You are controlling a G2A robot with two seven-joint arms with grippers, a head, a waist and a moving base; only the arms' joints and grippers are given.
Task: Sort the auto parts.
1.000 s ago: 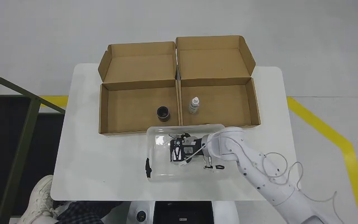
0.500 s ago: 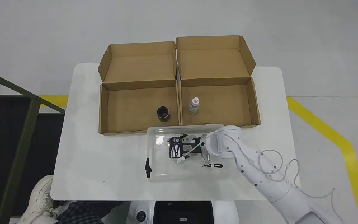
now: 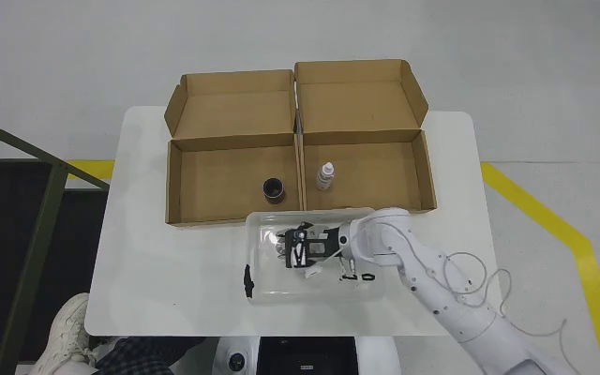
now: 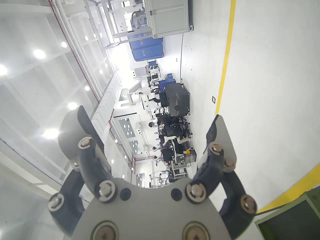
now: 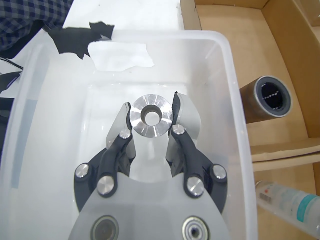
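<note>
Gripping a metal ring inside the clear bin

The right gripper (image 5: 151,103) is clamped on a silver metal ring (image 5: 160,126), one finger on each side, inside the clear bin (image 5: 230,81) on the white table (image 3: 159,262). Compared with a second ago, it sits slightly nearer the cardboard boxes. The left gripper (image 4: 148,116) is spread apart, holding nothing. A dark cylinder (image 3: 274,190) lies in the left box (image 3: 206,178); a small bottle (image 3: 324,175) stands in the right box (image 3: 384,173).

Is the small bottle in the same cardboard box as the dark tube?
No, the bottle is in one cardboard box and the tube is in the other box beside it.
</note>
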